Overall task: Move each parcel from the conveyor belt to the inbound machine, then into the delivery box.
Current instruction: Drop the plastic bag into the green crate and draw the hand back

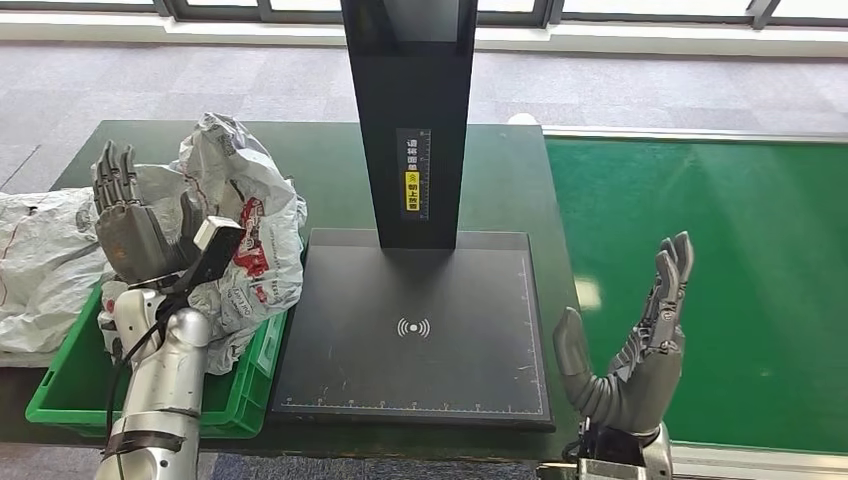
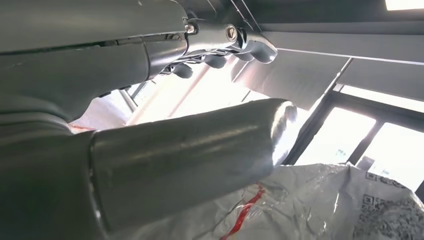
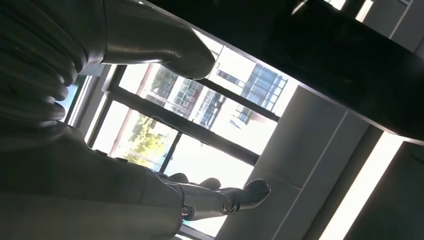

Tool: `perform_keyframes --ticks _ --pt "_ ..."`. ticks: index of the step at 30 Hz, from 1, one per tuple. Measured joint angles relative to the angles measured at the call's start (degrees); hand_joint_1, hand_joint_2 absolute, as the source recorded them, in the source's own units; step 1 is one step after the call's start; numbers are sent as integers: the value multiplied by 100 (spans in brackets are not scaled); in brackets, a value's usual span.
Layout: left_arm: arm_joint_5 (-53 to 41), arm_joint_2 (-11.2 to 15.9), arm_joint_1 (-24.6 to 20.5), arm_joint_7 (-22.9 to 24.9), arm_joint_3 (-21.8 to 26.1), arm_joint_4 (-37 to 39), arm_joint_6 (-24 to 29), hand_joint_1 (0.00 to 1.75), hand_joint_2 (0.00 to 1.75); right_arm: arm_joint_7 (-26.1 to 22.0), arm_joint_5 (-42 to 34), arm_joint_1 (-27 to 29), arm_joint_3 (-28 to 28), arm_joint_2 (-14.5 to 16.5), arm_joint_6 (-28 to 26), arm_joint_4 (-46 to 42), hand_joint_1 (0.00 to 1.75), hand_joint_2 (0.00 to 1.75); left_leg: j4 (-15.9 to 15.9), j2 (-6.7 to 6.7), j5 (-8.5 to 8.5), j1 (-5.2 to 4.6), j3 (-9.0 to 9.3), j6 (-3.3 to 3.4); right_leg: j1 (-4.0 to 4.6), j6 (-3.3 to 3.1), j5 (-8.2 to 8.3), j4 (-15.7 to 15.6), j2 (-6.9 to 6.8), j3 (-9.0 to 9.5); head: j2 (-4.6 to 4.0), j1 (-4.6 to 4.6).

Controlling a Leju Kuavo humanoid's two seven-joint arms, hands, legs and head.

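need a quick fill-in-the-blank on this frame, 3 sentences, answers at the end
1. The crumpled white parcel sits in the ____ crate at the table's left end.
2. The green conveyor belt carries ____ parcels in the stretch the head view shows.
3. The left hand and the right hand are raised with fingers apart, and both hold ____.

Missing words: green; no; nothing

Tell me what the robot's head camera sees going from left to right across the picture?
Grey parcel → left hand → green delivery box with a crumpled white parcel → black inbound machine → right hand → green conveyor belt.
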Motion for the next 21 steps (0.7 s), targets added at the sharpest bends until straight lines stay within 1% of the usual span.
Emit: perform_keyframes --ticks 4,9,11,13,14,15,16,17,18,20,21 --pt "263 -86 239 -48 -14 -286 0 0 0 72 66 -4 0 55 90 0 0 175 0 2 0 0 -1 0 0 0 0 0 2 -1 0 -1" --pt "1398 -236 531 -576 -1 -908 8 0 0 61 28 -40 0 94 173 5 0 175 0 3 -1 0 -3 0 0 -1 -1 0 2 -1 0 0" --pt "2083 -262 682 -919 -18 -1161 -8 0 0 16 -11 -66 0 110 190 20 0 175 0 5 -1 0 -3 -1 0 -1 -1 0 2 -2 0 0" --pt "3139 -272 843 -1278 -87 -1439 -29 0 0 -37 -52 -79 0 117 200 39 0 175 0 9 -2 0 -3 -1 0 -1 -1 0 7 -5 0 0" --pt "3552 -275 908 -1370 -123 -1552 -46 0 0 -51 -67 -82 0 120 204 47 0 175 0 10 -2 0 -3 -1 0 -1 -2 0 7 -5 0 -1" --pt "3859 -282 971 -1460 -155 -1652 -138 0 0 -60 -96 -86 0 121 199 54 0 131 0 9 -2 0 -4 -1 1 -1 -2 0 7 -5 0 -1" --pt "4171 -292 1057 -1596 -191 -1771 -366 0 0 -67 -149 -91 0 122 175 59 0 87 0 9 -2 0 -3 -1 0 -1 -3 -1 6 -4 0 -1" --pt "4589 -310 1186 -1775 -248 -1934 -787 0 0 -76 -221 -96 0 122 132 63 0 44 0 11 -3 0 -3 0 0 -1 -3 -1 8 -5 0 -2" --pt "5165 -346 1357 -1956 -344 -2159 -1399 0 0 -85 -293 -99 0 119 79 66 0 0 0 14 -4 0 -3 0 -1 -1 -3 -1 11 -7 0 -1" --pt "6382 -454 1769 -2140 -661 -2729 -2815 0 0 -101 -372 -103 0 103 -1 67 0 0 0 19 -6 -1 -4 3 -1 -1 -3 -3 16 -10 0 -1" --pt "6744 -502 1952 -2149 -869 -2995 -3471 0 0 -107 -380 -104 0 92 -13 67 0 0 0 18 -7 -2 -5 5 -2 1 -4 -5 15 -10 0 -1"
